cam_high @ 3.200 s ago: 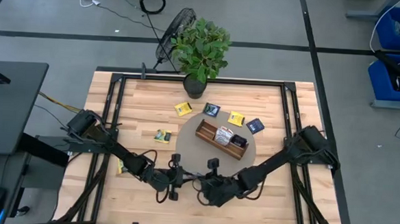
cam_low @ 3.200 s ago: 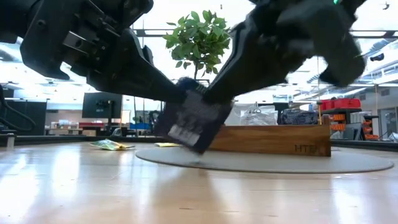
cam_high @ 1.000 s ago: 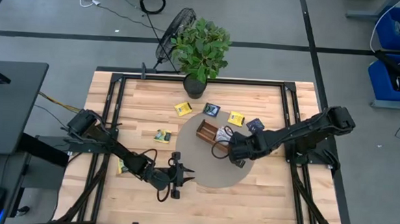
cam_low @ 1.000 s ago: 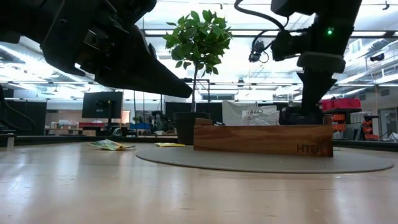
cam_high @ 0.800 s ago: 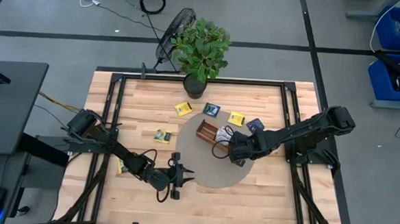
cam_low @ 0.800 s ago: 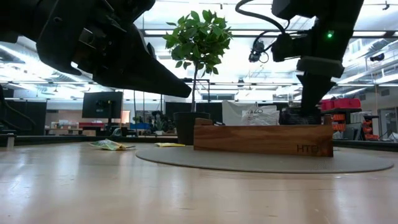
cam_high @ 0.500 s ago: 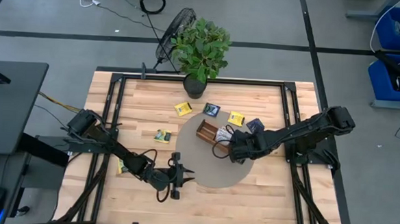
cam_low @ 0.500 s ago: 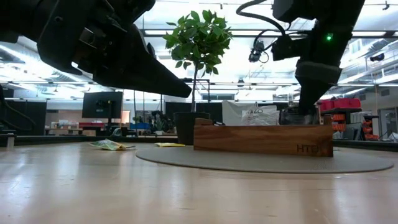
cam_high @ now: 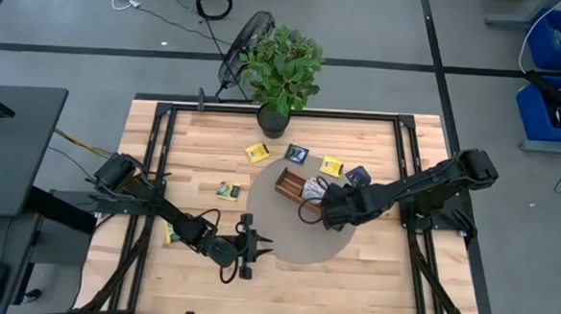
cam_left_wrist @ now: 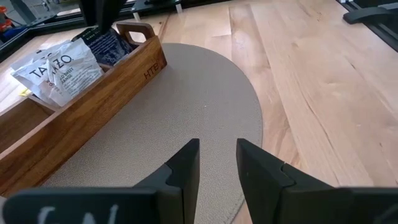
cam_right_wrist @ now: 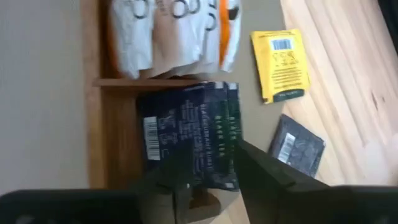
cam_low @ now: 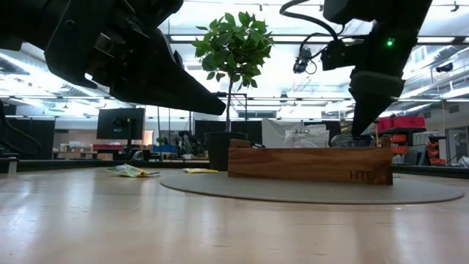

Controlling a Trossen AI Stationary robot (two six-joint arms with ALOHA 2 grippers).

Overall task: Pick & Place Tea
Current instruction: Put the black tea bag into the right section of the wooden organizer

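- Right hand (cam_high: 327,200) hovers over the wooden box (cam_high: 302,199), fingers parted, holding nothing.
- Dark blue tea packets (cam_right_wrist: 189,134) stand in the box's end compartment.
- Left hand (cam_high: 253,250) waits open above the desk (cam_high: 204,139).

Your right gripper (cam_high: 322,205) crowds the wooden box (cam_high: 291,188) from its 4 o'clock end. Bare mat (cam_high: 295,244) lies open at 6 o'clock. The potted plant (cam_high: 281,69) blocks 12 o'clock; loose packets (cam_high: 331,165) dot 1 o'clock.

Both tools (cam_high: 257,246) (cam_high: 319,199) open-fingered, arms low.
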